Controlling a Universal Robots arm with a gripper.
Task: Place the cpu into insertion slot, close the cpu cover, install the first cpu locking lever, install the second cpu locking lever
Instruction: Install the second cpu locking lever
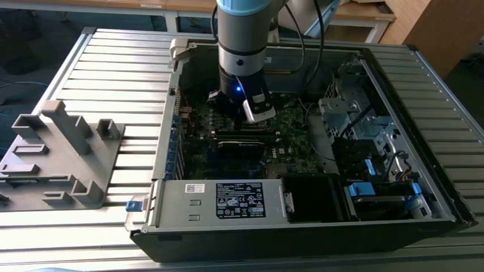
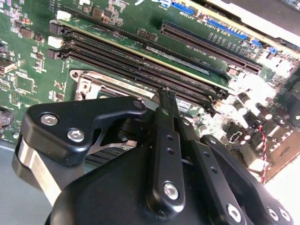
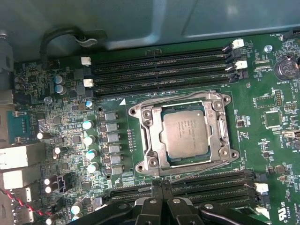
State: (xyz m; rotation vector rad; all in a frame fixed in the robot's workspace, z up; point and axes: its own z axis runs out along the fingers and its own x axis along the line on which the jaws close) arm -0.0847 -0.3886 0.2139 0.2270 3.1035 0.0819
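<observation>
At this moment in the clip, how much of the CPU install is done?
Done: the cpu sits in the socket and the cpu cover lies closed around it. In hand: the gripper hovers at the socket's edge beside the memory slots, carrying nothing visible. Whether either locking lever is latched cannot be told from these views.

The worktop (image 1: 113, 68) is grey metal with long ridges. An open computer case (image 1: 302, 221) lies on it. Near the case, on the exterior view's left, sits a grey plastic holder (image 1: 56, 158).
</observation>
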